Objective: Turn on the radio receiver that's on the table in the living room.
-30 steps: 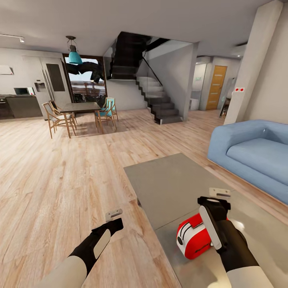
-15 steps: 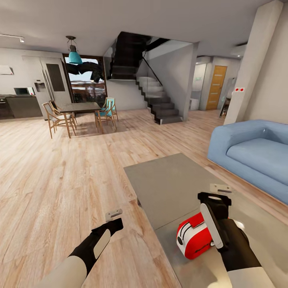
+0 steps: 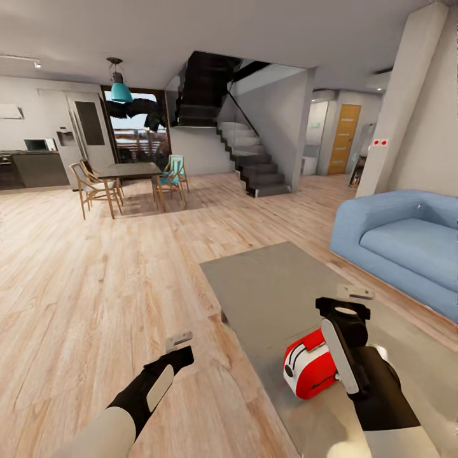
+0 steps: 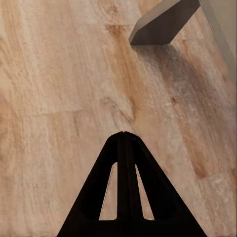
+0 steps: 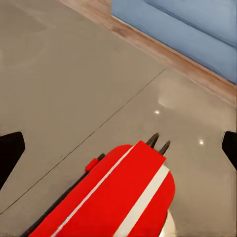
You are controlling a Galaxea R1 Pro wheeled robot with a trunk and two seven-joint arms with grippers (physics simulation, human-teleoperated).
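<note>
You see a glossy red radio receiver (image 3: 312, 364) on the shiny grey table (image 3: 267, 286), over pale, grained wood floor (image 3: 95, 286).

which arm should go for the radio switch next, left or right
Right. The right gripper is open and over the table, right above the red radio. The left gripper is shut, out over the wooden floor.

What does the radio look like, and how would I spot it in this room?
Find the blue sofa; in front of it stands a low grey coffee table. On the table's near end, beside the robot's right arm, sits the radio receiver: a small glossy red box with rounded edges, a white stripe and a white end panel.
</note>
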